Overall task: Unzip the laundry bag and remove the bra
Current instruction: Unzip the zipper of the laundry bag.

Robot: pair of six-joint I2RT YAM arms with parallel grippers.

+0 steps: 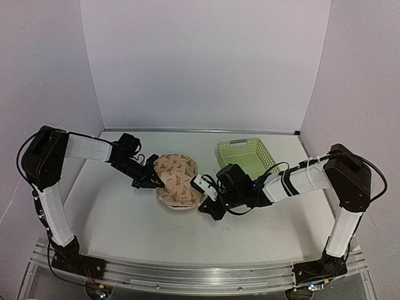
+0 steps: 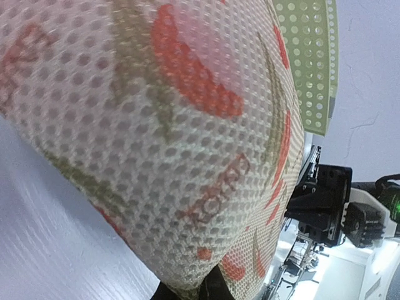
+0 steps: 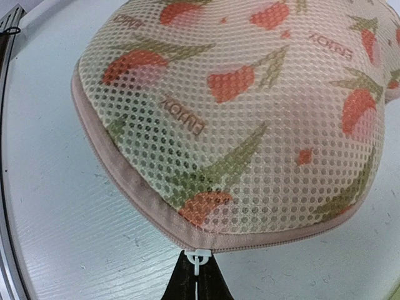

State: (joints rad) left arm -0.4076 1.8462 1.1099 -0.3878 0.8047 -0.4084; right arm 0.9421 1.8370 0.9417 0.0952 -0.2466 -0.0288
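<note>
My right gripper (image 3: 197, 276) has its two dark fingertips pressed together on the small white zipper pull (image 3: 199, 256), at the near edge of the laundry bag (image 3: 237, 119). From that pull the pink zipper band (image 3: 131, 194) runs shut around the rim in both directions, as far as my right wrist camera shows it. Above the band rises the bag's domed mesh cover, beige with orange-red and olive leaf prints.

My left gripper (image 2: 190, 291) is closed too, and it pinches the bag's fabric at the opposite, left edge. My left wrist camera shows only the tips of those fingers under the bulging mesh, so I cannot tell just how much cloth they have.

In the overhead view the bag lies on the white table (image 1: 125, 219), about mid-table, directly between my two grippers. Its left side is at my left fingers (image 1: 152, 180) and its right side at my right ones (image 1: 204, 187). What lies inside the mesh I cannot make out.

A pale green plastic mesh basket (image 1: 245, 156) stands just behind my right forearm, near the bag but apart from it, toward the back wall.
</note>
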